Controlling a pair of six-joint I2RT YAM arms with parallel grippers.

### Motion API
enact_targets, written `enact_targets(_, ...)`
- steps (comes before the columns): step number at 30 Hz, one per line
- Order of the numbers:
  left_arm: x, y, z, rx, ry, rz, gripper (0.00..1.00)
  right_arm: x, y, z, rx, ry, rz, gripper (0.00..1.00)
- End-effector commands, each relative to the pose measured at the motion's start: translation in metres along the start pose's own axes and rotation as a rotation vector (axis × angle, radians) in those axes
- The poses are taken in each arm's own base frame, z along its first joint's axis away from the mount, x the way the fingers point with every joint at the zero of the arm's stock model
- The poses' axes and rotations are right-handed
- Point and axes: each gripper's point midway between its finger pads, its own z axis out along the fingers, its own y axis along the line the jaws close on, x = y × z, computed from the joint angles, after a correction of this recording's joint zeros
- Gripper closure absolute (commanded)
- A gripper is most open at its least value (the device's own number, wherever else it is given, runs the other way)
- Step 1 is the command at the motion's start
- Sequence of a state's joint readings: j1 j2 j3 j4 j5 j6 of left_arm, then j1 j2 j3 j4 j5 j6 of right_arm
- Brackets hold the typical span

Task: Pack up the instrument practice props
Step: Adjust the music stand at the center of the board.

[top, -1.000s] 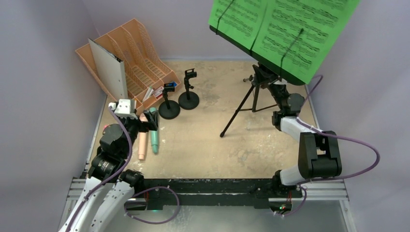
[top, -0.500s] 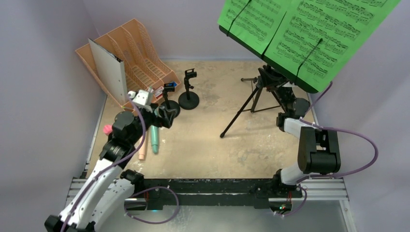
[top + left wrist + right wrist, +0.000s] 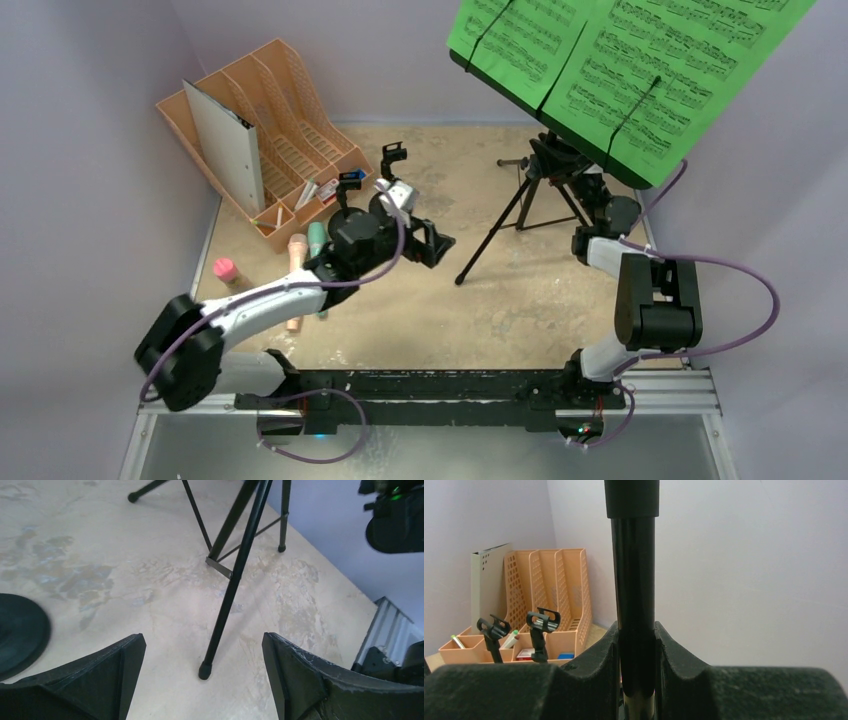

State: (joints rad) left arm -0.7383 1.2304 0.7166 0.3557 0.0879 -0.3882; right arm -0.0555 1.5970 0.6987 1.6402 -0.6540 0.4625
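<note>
The black tripod (image 3: 522,205) stands at the back right and carries the music desk with green sheet-music pages (image 3: 620,60). My right gripper (image 3: 597,200) is shut on its centre pole (image 3: 634,605). My left gripper (image 3: 436,246) is open and low over the table. The tripod's near foot (image 3: 204,670) lies beyond and below its fingers (image 3: 107,677) without touching them. The teal microphone (image 3: 316,240) and the pink microphone (image 3: 297,250) lie at the left, partly hidden by my left arm. Two clip poles (image 3: 350,200) (image 3: 392,178) stand beside the rack.
The orange file rack (image 3: 290,130) with a grey binder (image 3: 225,140) stands at the back left, also in the right wrist view (image 3: 549,590). A small pink object (image 3: 225,269) lies near the left edge. A clip pole's round base (image 3: 20,630) sits left of my left gripper.
My left arm has swung right from the microphones to the table's middle, up to the tripod's near leg. The music desk has shifted a little right.
</note>
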Motion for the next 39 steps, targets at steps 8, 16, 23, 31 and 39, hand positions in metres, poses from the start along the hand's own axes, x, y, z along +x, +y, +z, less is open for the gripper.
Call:
enact_targets(8,0.024,-0.034,0.096,0.031,-0.102,0.204,0.12,0.012,0.054,-0.018,-0.266,-0.031,-0.059,1.0)
enact_targets(16,0.06,-0.035,0.127,0.042,-0.058,0.319,0.2,0.012,0.056,-0.017,-0.282,-0.024,-0.051,1.0)
enact_targets(23,0.078,-0.034,0.139,0.068,-0.052,0.404,0.51,0.013,0.056,-0.015,-0.292,-0.016,-0.045,1.0)
enact_targets(31,0.067,-0.027,0.128,0.008,-0.083,0.499,1.0,0.015,0.055,-0.011,-0.325,-0.008,-0.039,1.0)
enact_targets(39,0.055,-0.013,0.094,-0.153,-0.142,0.554,1.0,0.02,0.061,-0.001,-0.442,-0.012,0.0,1.0)
